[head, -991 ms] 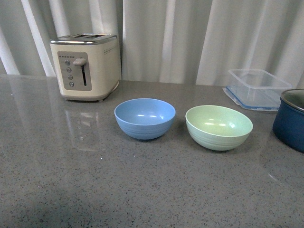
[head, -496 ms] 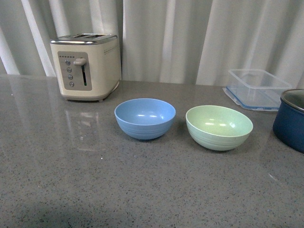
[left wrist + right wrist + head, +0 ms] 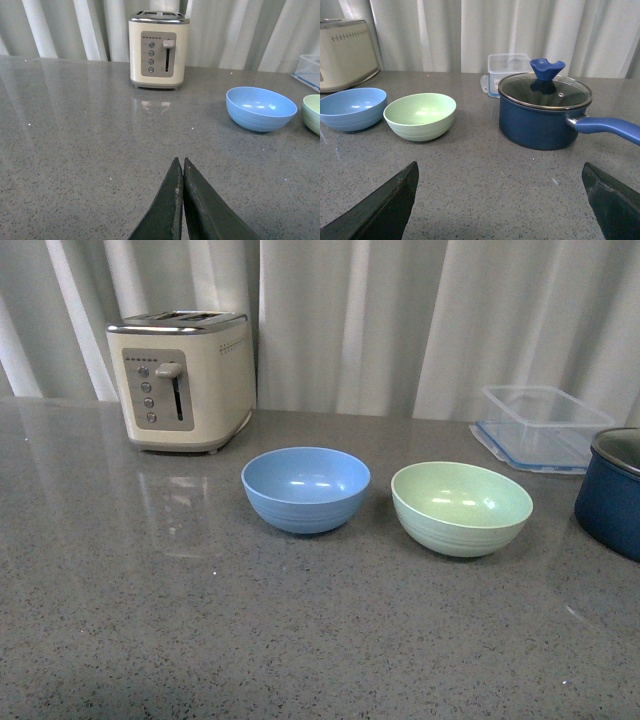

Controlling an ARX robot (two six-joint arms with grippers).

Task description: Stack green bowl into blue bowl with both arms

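Green bowl (image 3: 461, 508) sits right of centre, just beside blue bowl (image 3: 305, 489); we judge reaching comes first, left jaws pressed together, right jaws spread wide, both empty.

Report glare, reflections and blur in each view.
Front view: sharp, the toaster mirrored on the glossy counter. Left wrist view: same reflection, the closed left end effector slightly soft. Right wrist view: pale highlights inside the green bowl.
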